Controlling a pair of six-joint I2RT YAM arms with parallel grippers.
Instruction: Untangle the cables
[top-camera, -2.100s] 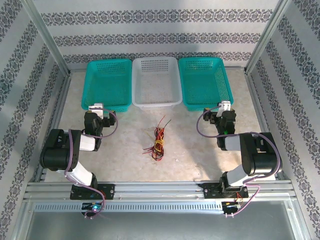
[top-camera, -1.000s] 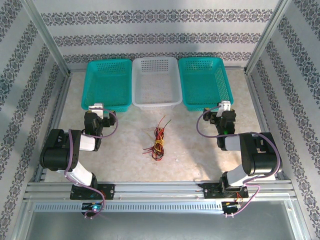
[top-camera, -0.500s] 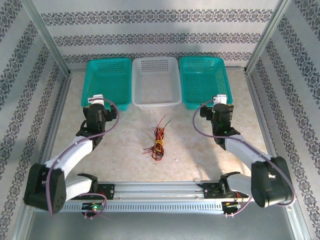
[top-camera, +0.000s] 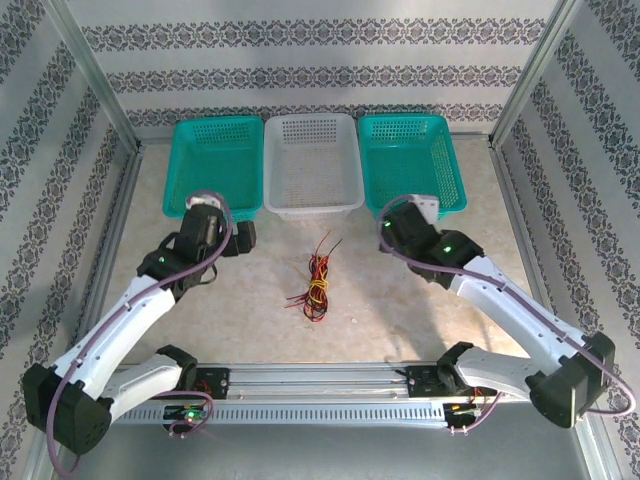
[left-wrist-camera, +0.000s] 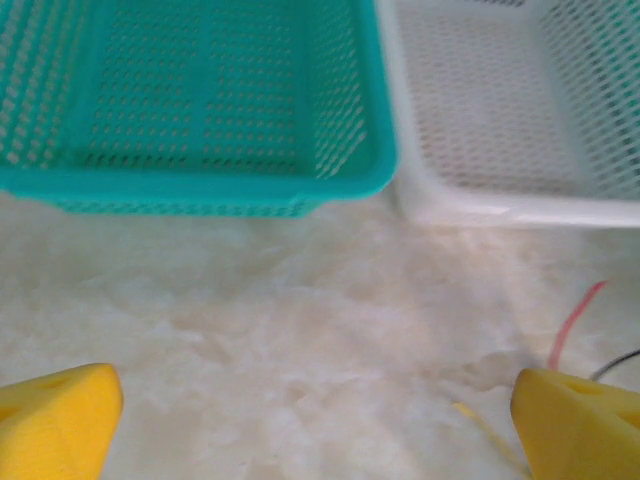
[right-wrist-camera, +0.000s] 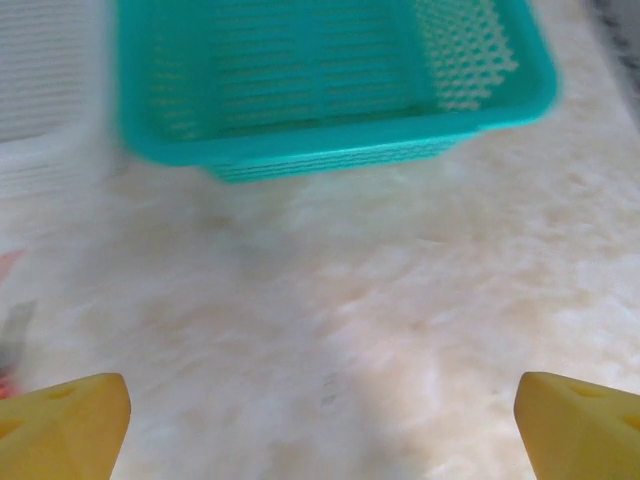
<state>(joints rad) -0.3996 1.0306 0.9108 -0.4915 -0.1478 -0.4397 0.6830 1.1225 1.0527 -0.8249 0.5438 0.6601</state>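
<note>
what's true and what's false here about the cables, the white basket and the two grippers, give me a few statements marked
1. The cables lie on the table, in front of the white basket. True.
2. The left gripper is open. True.
3. The right gripper is shut on the cables. False: it is open and holds nothing.
4. A red cable lies inside the white basket. False: the cables are all on the table.
</note>
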